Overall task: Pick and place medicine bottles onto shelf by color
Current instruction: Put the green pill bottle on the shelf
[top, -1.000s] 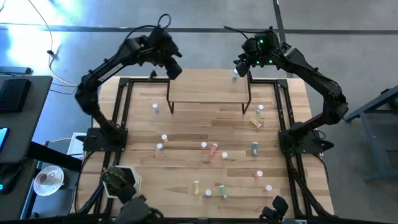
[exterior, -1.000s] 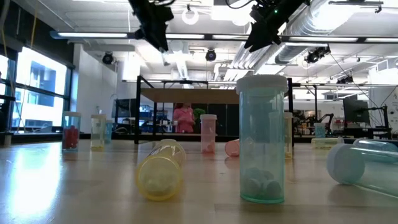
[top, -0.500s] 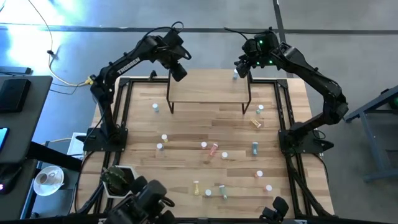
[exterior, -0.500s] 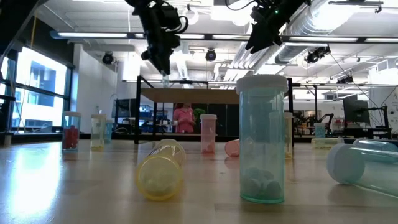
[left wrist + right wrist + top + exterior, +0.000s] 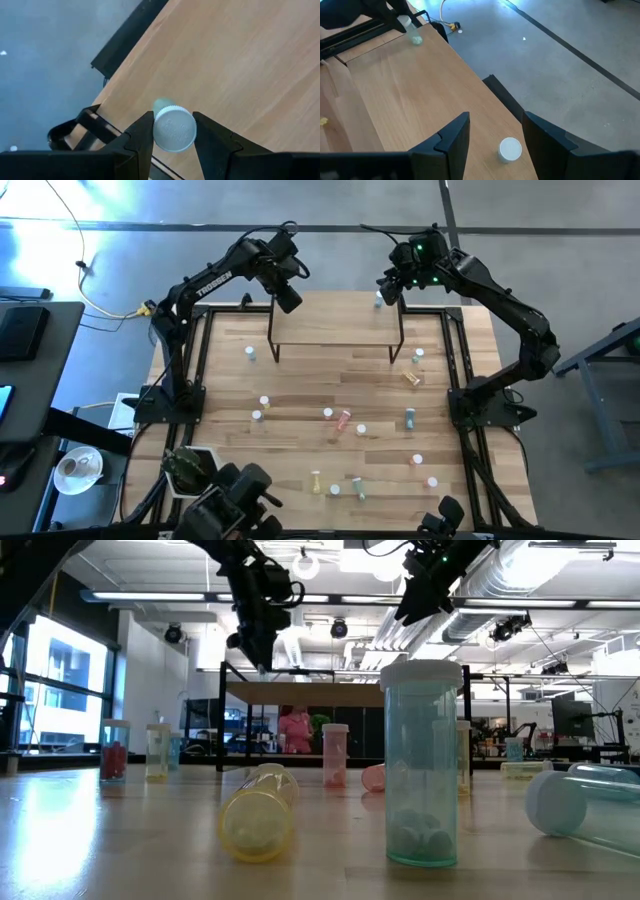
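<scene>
Standing closest to the low camera, a clear pale-green bottle (image 5: 421, 765) with a white cap is upright on the wooden table (image 5: 300, 390), near its front edge. Beside it a yellow bottle (image 5: 258, 812) lies on its side, and another capped bottle (image 5: 580, 806) lies near the right side. All are small smooth plastic cylinders, and you can see through their walls. The table top is made of light planks with a shiny surface.

Farther back, more bottles are spread over the middle of the table, some upright and some lying down, in pink, yellow, blue and green.

At the back edge stands the shelf (image 5: 335, 326), a narrow light-wood board on thin black metal legs. The left gripper (image 5: 172, 132) hangs over the left end of the shelf, and its two dark fingers are closed on a pale green bottle (image 5: 172, 127) with a ribbed white cap. This bottle is above the board, and I cannot tell if it touches it.

The right gripper (image 5: 492, 132) is over the right end of the shelf with its jaws apart and nothing between them. Just below it a small bottle (image 5: 510, 149) with a white cap stands upright near the back right corner of the shelf.
</scene>
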Motion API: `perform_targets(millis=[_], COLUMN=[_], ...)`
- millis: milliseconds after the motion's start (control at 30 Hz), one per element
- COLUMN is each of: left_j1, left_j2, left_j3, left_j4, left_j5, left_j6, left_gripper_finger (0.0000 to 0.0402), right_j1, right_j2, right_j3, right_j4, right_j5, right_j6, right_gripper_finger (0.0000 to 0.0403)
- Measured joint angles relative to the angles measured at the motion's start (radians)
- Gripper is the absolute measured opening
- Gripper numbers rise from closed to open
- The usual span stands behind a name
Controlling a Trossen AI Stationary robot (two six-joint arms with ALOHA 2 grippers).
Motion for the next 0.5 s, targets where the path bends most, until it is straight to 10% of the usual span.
perform_targets(millis=[500], left_j1=[0.002], left_j2=[0.006], left_j3=[0.001], left_j4=[0.003], left_j5=[0.007], left_j6=[0.021], left_gripper_finger=[0.0115], right_j1=[0.000], right_j2=[0.000], right_j3=[0.000], right_j4=[0.000], right_j5=[0.000], right_j6=[0.000], right_gripper_finger=[0.0172])
